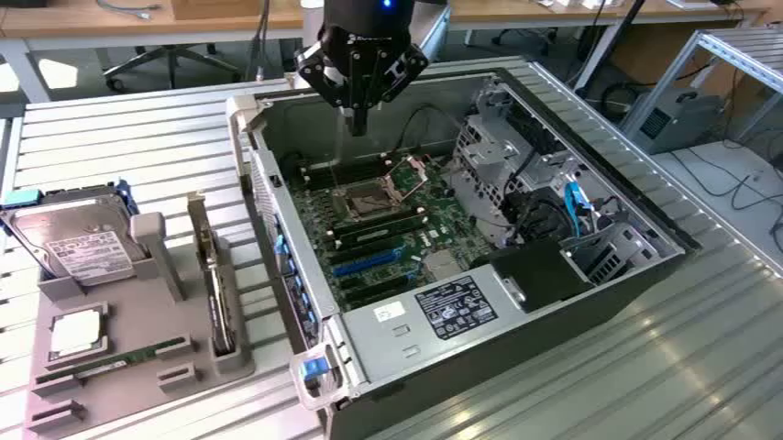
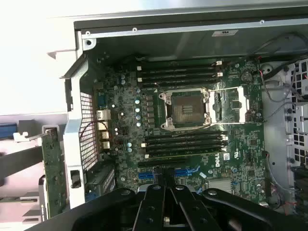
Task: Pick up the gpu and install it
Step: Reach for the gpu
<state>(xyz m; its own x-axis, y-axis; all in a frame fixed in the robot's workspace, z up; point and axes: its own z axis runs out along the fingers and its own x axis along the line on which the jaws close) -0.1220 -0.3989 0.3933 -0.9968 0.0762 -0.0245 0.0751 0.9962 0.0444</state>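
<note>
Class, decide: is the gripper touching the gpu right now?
Apart. The exterior view shows the gripper hanging above the open computer case, while the gpu stands in the grey holder outside it, the case wall between them.

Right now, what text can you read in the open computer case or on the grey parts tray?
"DELL": white logo on the green motherboard.
Black label on the grey power supply box: too small to read.
White label on the silver hard drive: too small to read.
</note>
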